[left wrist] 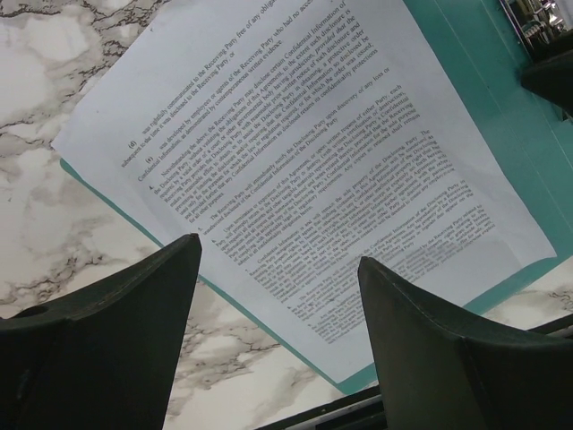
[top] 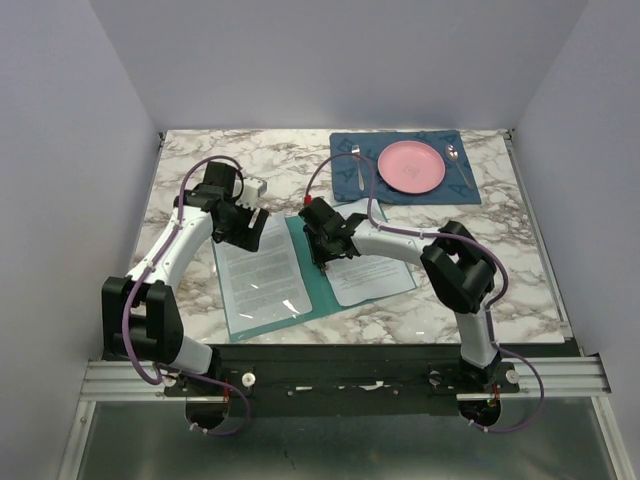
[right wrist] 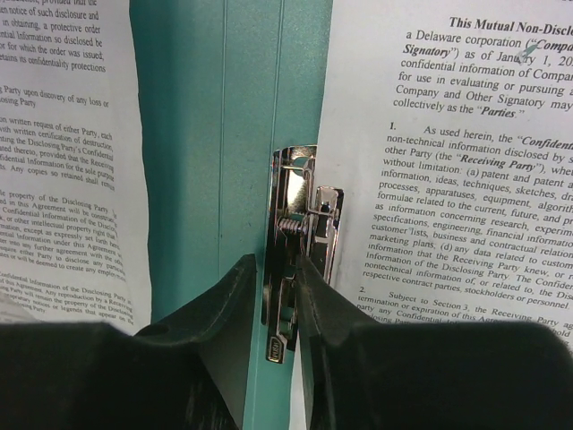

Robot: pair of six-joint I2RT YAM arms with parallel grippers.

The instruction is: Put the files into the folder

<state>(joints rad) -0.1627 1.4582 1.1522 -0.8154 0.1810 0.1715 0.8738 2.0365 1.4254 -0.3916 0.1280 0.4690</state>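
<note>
Metal clip (right wrist: 304, 215) pinched by right gripper (right wrist: 277, 262); overhead hides it.

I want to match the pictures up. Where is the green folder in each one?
Top view: green folder lying open in the middle of the marble table.
Left wrist view: top right corner.
Right wrist view: a strip down the middle, beside the metal clip.
Shared landmark: the printed pages lying on it.
</note>
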